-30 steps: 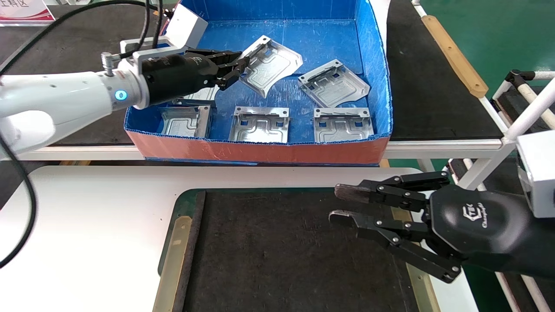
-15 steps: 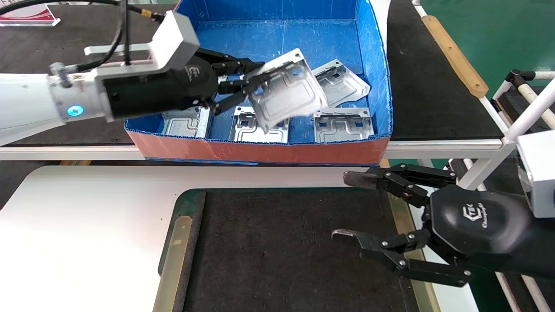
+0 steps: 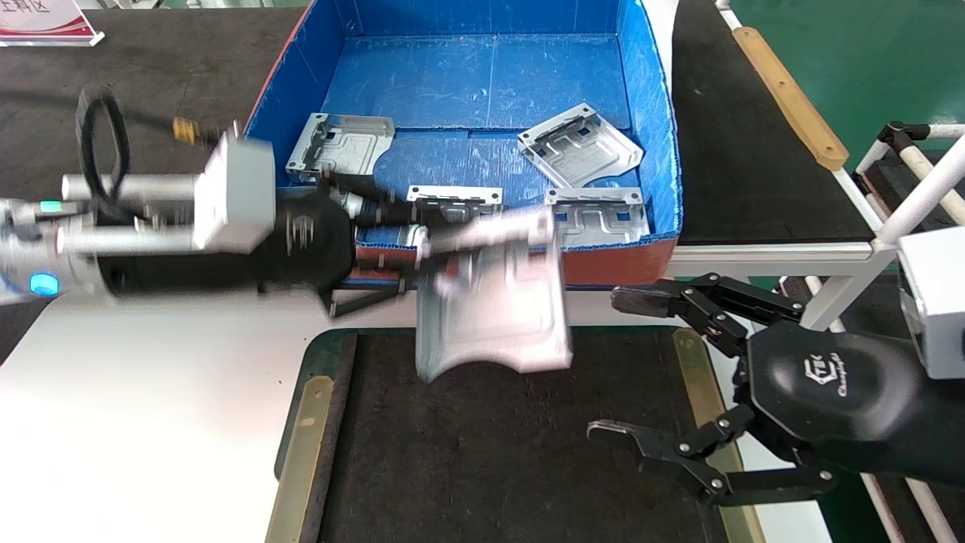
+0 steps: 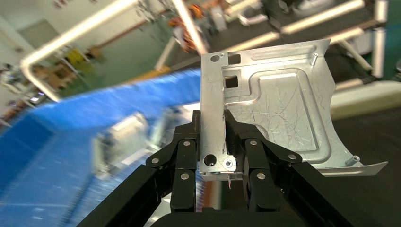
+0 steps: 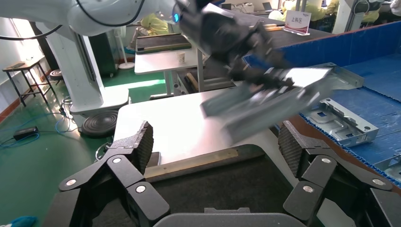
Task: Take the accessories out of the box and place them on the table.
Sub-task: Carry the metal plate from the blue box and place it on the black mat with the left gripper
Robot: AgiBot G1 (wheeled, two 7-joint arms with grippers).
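My left gripper [image 3: 418, 253] is shut on the edge flange of one silver accessory plate [image 3: 490, 313]. It holds the plate in the air over the box's front wall and the far edge of the dark mat [image 3: 490, 452]. In the left wrist view the jaws [image 4: 213, 137] clamp the plate [image 4: 279, 109] by its bent rim. Several more plates lie in the blue box [image 3: 652, 113], among them one at far left [image 3: 339, 143], one at right [image 3: 580, 143] and one at front right [image 3: 595, 215]. My right gripper [image 3: 614, 366] is open and empty over the mat's right side.
The white table [image 3: 151, 392] carries the mat with brass strips [image 3: 301, 445] along its sides. The box stands on a black bench [image 3: 746, 151] behind the table. The right wrist view shows the held plate [image 5: 269, 101] beyond my open right gripper [image 5: 216, 142].
My left gripper has carried the plate out of the box and swung it toward me over the front wall. My right gripper has opened wider and shifted slightly.
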